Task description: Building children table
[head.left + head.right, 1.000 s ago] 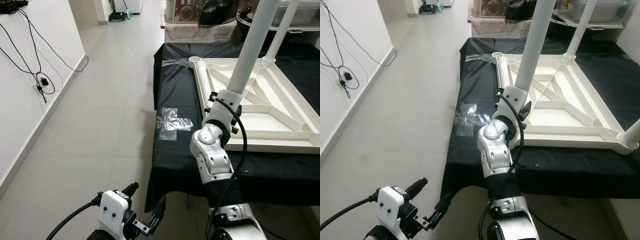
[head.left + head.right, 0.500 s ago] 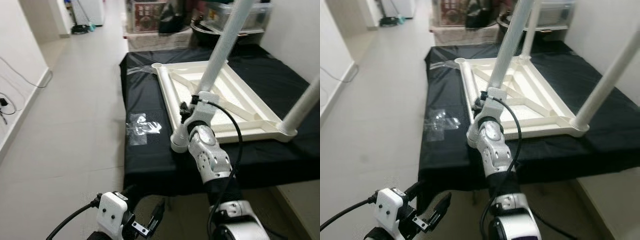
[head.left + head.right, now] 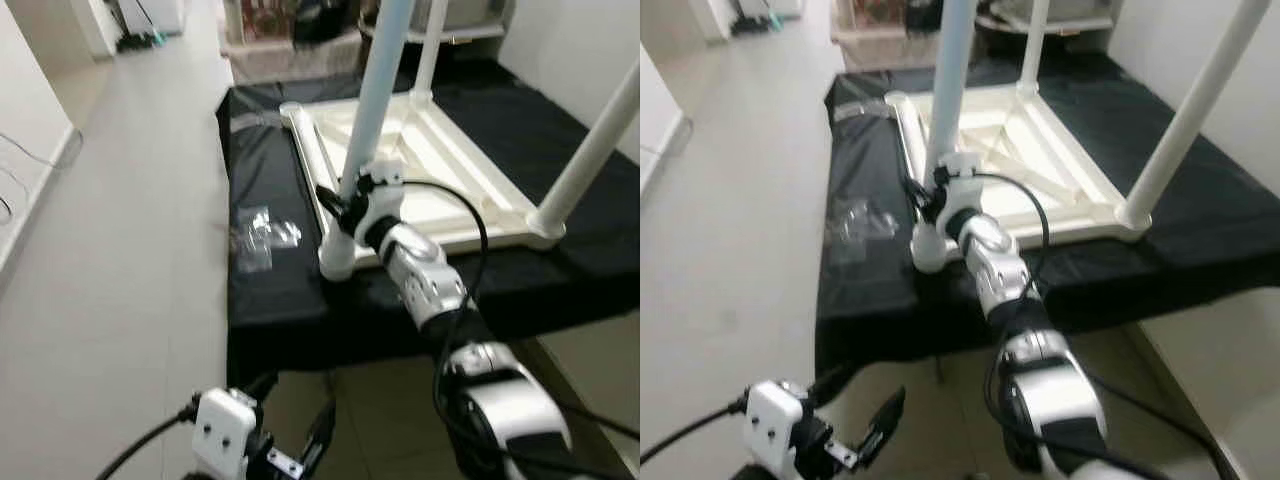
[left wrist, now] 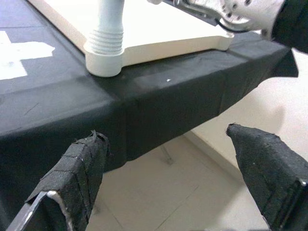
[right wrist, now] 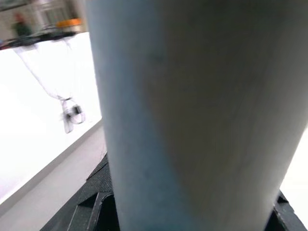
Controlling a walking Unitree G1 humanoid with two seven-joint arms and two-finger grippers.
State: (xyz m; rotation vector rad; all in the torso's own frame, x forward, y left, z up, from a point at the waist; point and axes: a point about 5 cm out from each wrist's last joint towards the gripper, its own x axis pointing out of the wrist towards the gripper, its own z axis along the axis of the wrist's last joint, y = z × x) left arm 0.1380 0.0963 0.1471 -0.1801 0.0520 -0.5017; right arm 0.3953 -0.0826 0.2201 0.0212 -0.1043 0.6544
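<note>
The white table top (image 3: 470,190) lies upside down on a black-covered table (image 3: 280,300). My right gripper (image 3: 350,195) is shut on a white table leg (image 3: 375,90) and holds it upright at the near left corner. The leg's ribbed lower end (image 4: 105,41) sits in the corner socket (image 4: 103,65). In the right wrist view the leg (image 5: 192,115) stands very close, between the black fingers (image 5: 91,211). Two more legs (image 3: 590,150) stand in the right-hand corners. My left gripper (image 4: 168,144) hangs open and empty, low in front of the table edge.
Strips of clear tape are stuck on the black cloth left of the table top. Grey tiled floor (image 3: 110,250) runs along the left beside a white wall. Boxes and shelving (image 3: 290,30) stand behind the table.
The whole view has shifted, so the camera moved. My right gripper has turned at the leg, which already stood at the near left corner socket. The left gripper stays low and open.
</note>
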